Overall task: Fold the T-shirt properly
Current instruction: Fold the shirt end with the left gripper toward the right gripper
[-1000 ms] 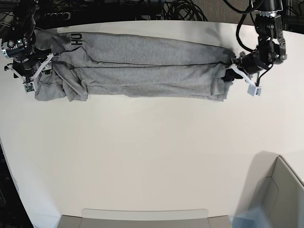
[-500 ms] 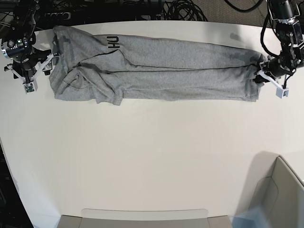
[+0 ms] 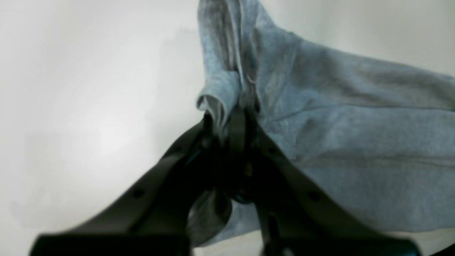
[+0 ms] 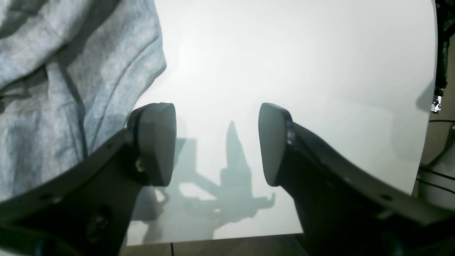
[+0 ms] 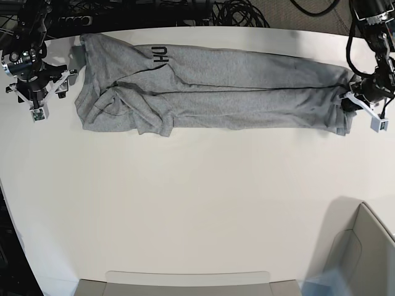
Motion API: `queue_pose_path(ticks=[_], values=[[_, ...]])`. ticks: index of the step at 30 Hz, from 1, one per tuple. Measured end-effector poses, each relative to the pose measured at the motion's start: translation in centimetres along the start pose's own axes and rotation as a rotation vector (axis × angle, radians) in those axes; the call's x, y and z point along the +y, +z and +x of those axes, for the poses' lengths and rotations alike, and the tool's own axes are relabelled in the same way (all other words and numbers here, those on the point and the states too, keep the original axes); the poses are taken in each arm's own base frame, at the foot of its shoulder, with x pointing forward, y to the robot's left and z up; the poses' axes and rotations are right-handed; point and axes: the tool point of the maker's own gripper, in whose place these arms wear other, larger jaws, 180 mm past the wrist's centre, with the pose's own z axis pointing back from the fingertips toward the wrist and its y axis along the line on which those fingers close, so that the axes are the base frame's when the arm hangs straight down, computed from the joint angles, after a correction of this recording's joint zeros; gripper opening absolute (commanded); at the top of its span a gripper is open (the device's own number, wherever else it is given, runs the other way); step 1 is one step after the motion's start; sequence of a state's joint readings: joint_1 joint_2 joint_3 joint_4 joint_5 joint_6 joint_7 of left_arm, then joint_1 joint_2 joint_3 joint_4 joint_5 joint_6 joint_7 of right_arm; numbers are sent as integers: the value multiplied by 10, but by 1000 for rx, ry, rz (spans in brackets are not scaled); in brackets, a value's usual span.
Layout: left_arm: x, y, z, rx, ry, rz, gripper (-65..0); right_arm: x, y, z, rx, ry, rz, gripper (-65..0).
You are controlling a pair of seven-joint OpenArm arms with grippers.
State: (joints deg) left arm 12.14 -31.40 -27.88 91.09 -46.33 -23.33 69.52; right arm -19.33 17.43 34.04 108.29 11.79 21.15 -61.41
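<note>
**Shirt stretched across the table, one claw gripping its end**

A wide white table (image 5: 197, 203) fills the base view. Along its far edge lies the T-shirt (image 5: 222, 89), a grey garment folded into a long, narrow band. Its long axis runs side to side across the view, parallel to the table's far edge. A fragment of black lettering shows near the end on the view's left, where the fabric is bunched and creased. The other end is pulled into a tighter gather.

The left claw (image 5: 349, 101), at the view's right, is closed to a narrow pinch on that gathered end. Its wrist view shows folds of grey cloth caught between the dark jaws, with the rest of the shirt running away from them.

The right claw (image 4: 217, 142), at the view's left, stands wide apart and holds nothing. Bare table shows between its pads (image 4: 158, 142). In the base view it sits just beside the bunched end, apart from the fabric.

Judging from this layout, the shirt lies entirely between the two claws. The right arm is the nearer one to the loose, crumpled end, so taking hold there would likely fall to it.
</note>
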Motion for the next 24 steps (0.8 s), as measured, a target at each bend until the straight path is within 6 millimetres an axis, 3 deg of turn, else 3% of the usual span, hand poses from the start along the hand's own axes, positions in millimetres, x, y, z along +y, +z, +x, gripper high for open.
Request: queue_pose_path(ticks=[3, 8, 14, 24], values=[[-22, 4, -7, 28, -29, -31, -650, 1, 0, -1, 3, 1, 2, -287], [-71, 12, 1, -31, -35, -171, -650, 0, 0, 4, -11, 1, 1, -287], [-97, 14, -14, -29, 16, -282, -650, 1, 0, 3, -7, 1, 2, -287], [-164, 18, -28, -71, 68, -445, -650, 18, -3, 10, -22, 10, 34, -287]])
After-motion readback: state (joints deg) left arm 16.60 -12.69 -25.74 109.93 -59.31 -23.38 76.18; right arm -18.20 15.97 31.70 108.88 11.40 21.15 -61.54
